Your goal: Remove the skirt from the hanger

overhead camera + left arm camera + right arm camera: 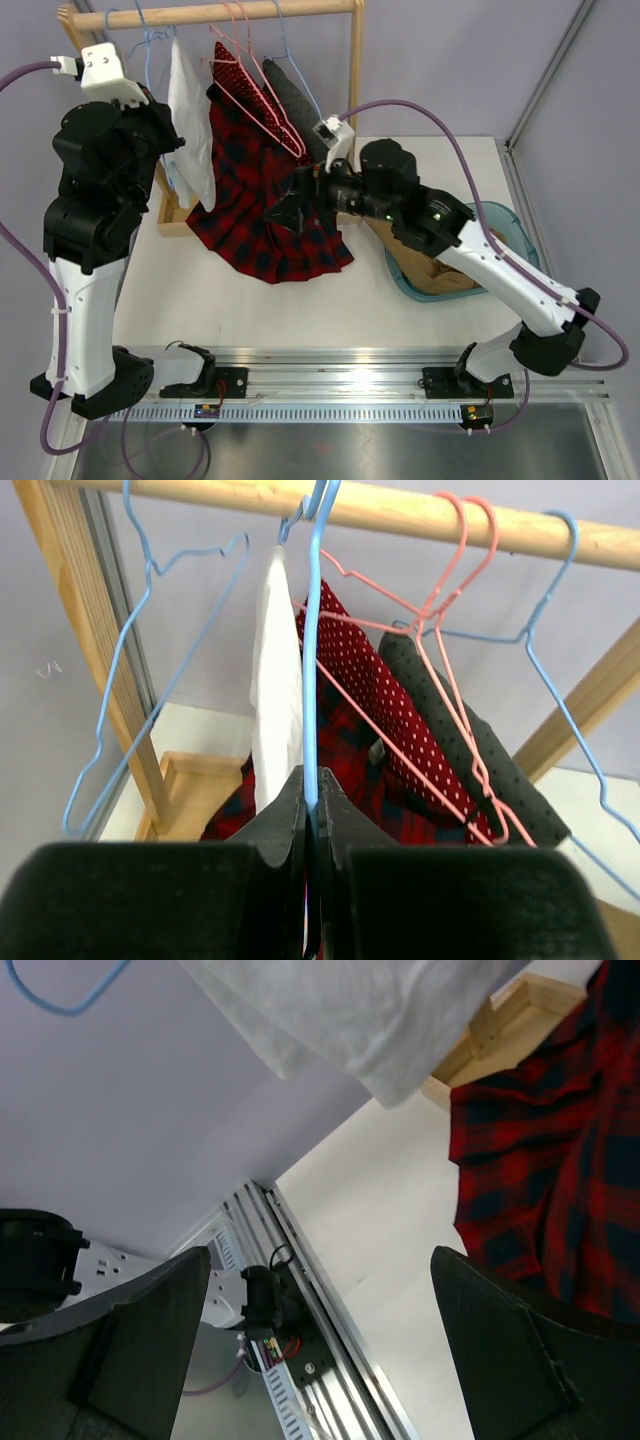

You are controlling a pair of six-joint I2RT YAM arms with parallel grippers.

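Note:
The red-and-black plaid skirt (262,215) hangs from the rack, its hem spread on the table; it also shows in the left wrist view (370,790) and the right wrist view (545,1160). My left gripper (313,792) is shut on the thin wire of a blue hanger (313,630) that runs up to the wooden rail (400,512). A white garment (275,690) hangs just beside that wire. My right gripper (285,210) sits over the skirt's front, open with nothing between its fingers (320,1340). Which hanger carries the skirt I cannot tell.
Pink hangers (245,45) hold a red dotted garment (250,92), and a blue hanger holds a dark dotted one (292,95). Another blue hanger (150,660) hangs empty at the left post. A teal basin (505,222) with brown cloth (440,278) stands right. The rack's wooden base (170,218) lies left of the skirt.

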